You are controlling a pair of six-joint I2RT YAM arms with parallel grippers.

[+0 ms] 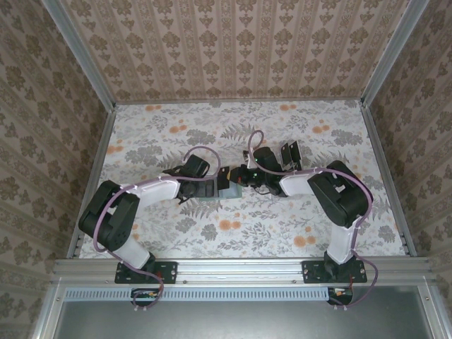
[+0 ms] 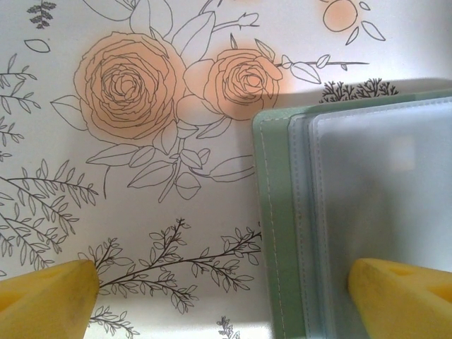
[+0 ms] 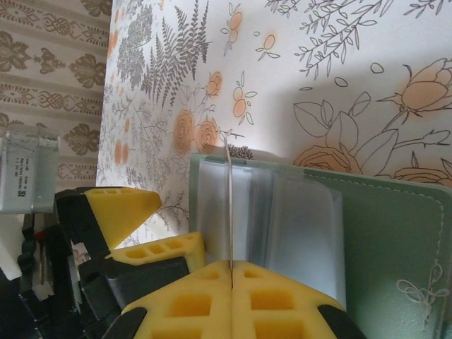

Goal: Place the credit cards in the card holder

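On the flowered surface (image 1: 282, 233) the green card holder (image 3: 395, 240) lies open. The left gripper (image 2: 222, 277), spread wide, straddles its edge; the right gripper (image 3: 232, 272) pinches a credit card (image 3: 229, 205) edge-on over the clear pockets (image 3: 296, 226). Align it with one slot and slide slowly.

The card holder (image 2: 274, 212) was cut off by the left wrist frame at three and six o'clock. The credit card (image 3: 229, 205) showed edge-on, a thin line, its faces hidden.
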